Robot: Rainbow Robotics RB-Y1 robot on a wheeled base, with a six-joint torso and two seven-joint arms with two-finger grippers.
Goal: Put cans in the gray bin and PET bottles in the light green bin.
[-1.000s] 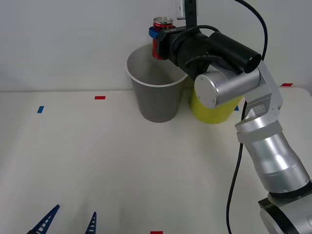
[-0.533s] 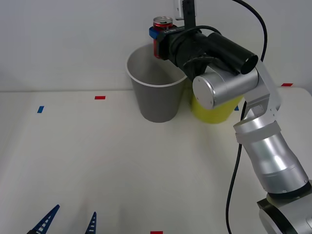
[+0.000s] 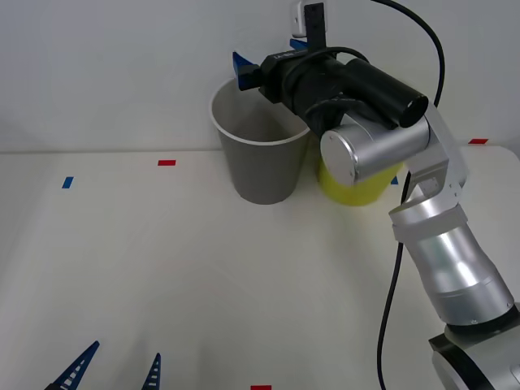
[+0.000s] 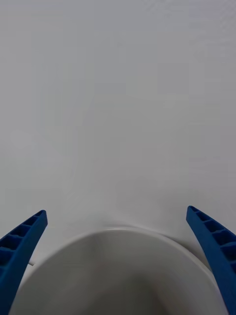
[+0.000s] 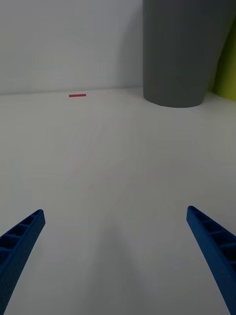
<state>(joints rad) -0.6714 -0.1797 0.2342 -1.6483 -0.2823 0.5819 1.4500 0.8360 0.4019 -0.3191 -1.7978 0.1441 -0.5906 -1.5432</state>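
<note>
The gray bin stands at the back of the table with the light green bin just right of it, mostly behind my right arm. My right gripper hovers over the gray bin's far rim, open with nothing between its blue fingers. In the right wrist view the gray bin's white rim and pale inside lie just beyond the spread fingers. The can is out of view. My left gripper rests open at the table's near left edge; its wrist view shows the gray bin and a sliver of the light green bin far ahead.
Small red tape marks and a blue one lie on the white table. A white wall rises right behind the bins. My right arm's silver links reach over the table's right side.
The right gripper has opened and the red can it held above the gray bin is gone from between its fingers. The left arm has not moved.
</note>
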